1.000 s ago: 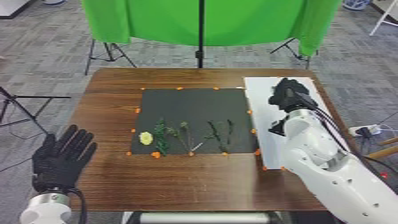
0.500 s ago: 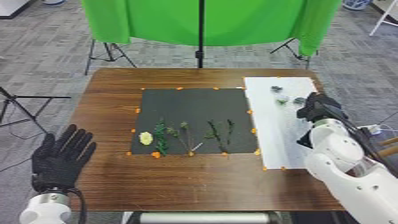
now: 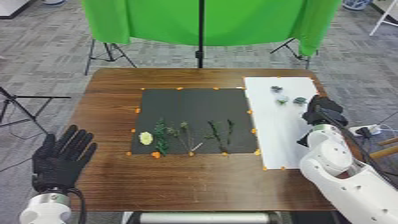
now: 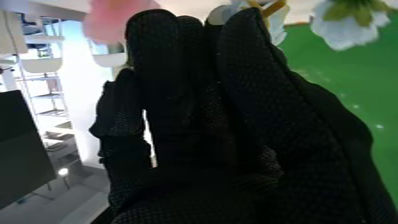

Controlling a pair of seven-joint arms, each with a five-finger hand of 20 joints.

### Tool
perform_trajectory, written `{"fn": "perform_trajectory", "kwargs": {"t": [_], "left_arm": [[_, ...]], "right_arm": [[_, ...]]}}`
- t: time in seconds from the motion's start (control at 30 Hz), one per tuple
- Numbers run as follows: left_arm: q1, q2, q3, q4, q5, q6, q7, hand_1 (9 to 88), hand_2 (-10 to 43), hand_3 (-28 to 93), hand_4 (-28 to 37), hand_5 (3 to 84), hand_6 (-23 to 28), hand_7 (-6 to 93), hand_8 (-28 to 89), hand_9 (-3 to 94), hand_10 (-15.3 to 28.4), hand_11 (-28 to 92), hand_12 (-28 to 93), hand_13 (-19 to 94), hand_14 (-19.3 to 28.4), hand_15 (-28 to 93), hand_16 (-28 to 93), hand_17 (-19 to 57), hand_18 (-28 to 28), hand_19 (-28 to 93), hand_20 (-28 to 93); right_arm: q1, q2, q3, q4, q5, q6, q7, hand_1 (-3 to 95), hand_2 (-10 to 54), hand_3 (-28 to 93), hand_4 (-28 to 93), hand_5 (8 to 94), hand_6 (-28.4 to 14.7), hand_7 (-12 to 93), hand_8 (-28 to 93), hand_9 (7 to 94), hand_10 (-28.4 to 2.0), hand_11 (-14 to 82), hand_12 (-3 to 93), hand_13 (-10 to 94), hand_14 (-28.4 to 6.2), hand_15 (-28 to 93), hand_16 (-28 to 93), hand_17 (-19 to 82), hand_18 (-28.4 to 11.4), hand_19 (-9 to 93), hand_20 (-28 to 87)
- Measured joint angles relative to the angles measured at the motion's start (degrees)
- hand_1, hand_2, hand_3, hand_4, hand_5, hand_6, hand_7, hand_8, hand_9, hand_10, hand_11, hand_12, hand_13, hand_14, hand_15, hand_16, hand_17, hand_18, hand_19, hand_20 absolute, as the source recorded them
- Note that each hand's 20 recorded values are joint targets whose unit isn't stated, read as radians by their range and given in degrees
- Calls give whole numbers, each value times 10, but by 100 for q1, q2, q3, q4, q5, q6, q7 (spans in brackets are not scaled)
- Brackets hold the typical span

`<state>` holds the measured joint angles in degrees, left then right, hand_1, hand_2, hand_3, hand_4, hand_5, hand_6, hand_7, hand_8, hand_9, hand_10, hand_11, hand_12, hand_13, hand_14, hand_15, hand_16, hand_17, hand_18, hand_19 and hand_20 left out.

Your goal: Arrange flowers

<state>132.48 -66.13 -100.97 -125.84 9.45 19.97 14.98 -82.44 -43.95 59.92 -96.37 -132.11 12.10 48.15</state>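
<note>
In the head view my right hand point(image 3: 323, 111) is at the right edge of the white sheet point(image 3: 282, 135), beside several small flower heads point(image 3: 282, 100) at the sheet's far end. On the dark mat point(image 3: 195, 105) lie a pale yellow flower point(image 3: 146, 138), a leafy green stem point(image 3: 161, 136) and several thin stems point(image 3: 213, 135). My left hand point(image 3: 62, 161) is open, fingers straight, by the table's left edge. The right wrist view has my right hand point(image 4: 191, 125) with fingers fairly straight; past its fingertips are a pink flower point(image 4: 115, 17) and a white flower point(image 4: 351, 22).
The brown table point(image 3: 191, 185) carries the mat and the sheet side by side, marked round with small orange pieces. A green cloth point(image 3: 151, 20) on a stand hangs beyond the far edge, and tripod legs stand on the floor around it.
My right hand has moved from over the white sheet's far part to its right edge, uncovering the small flower heads. My left hand has stayed where it was.
</note>
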Motion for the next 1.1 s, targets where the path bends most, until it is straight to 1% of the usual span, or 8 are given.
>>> {"fn": "perform_trajectory", "kwargs": {"t": [0.23,0.37,0.47,0.53,0.67,0.77,0.97,1.1], "left_arm": [[32,-5,-41,-12,-1,-1,3,274,164,735,-283,475,100,189,-100,400,163,245,117,294,153,389,-69,-47,141,306,147],[65,-6,-41,-32,-8,8,14,274,164,735,-283,475,100,189,-100,401,163,246,118,294,154,391,-68,-47,141,306,147],[67,0,-5,-34,-17,30,18,275,166,734,-283,478,101,191,-99,403,164,248,118,294,155,394,-69,-47,141,308,148],[53,8,48,-34,-27,75,15,274,166,735,-283,480,101,191,-100,403,164,249,118,295,156,396,-69,-47,141,308,148],[-4,43,157,-33,-34,173,5,275,168,735,-283,480,102,192,-100,404,164,250,117,295,157,397,-71,-47,141,308,147],[-71,84,218,-27,-35,218,-1,274,169,735,-283,481,102,192,-101,405,164,252,117,295,158,399,-71,-47,141,308,147],[-196,164,269,-25,-35,298,-4,274,171,737,-283,484,102,194,-101,407,164,253,116,296,157,401,-73,-49,141,311,148],[-251,210,314,-24,-6,332,-13,274,172,737,-283,484,103,195,-101,408,165,254,115,296,158,403,-74,-49,141,311,147]], "right_arm": [[219,44,-387,-580,81,119,-249,638,-95,664,-282,756,-25,336,74,809,-119,50,323,696,-89,432,408,311,-226,842,401],[921,-145,-1069,-517,386,81,-1124,635,-95,668,-282,755,-24,339,73,806,-118,51,322,691,-87,430,409,306,-224,837,405],[1583,-548,-1601,-100,372,29,-2110,635,-95,667,-283,752,-22,344,69,805,-117,51,321,690,-86,429,411,304,-222,832,409],[2050,-892,-2014,277,323,23,-2534,633,-95,668,-283,751,-20,347,66,806,-116,51,320,690,-84,428,412,303,-221,830,412],[2798,-1666,-2706,982,200,16,-2836,631,-95,667,-283,747,-19,354,61,805,-115,52,321,690,-85,427,413,302,-219,825,419],[3139,-2185,-3012,1343,144,-181,-2989,626,-95,668,-283,742,-12,371,40,804,-110,52,320,693,-79,420,412,298,-215,811,424],[3381,-2891,-3311,1980,-543,-236,-4127,623,-95,668,-283,737,-8,386,22,803,-103,53,320,693,-70,398,417,290,-211,784,427],[3298,-3137,-3350,2132,-895,-294,-4129,621,-95,669,-283,732,-5,391,17,802,-101,52,320,694,-69,389,418,290,-210,777,428]]}}
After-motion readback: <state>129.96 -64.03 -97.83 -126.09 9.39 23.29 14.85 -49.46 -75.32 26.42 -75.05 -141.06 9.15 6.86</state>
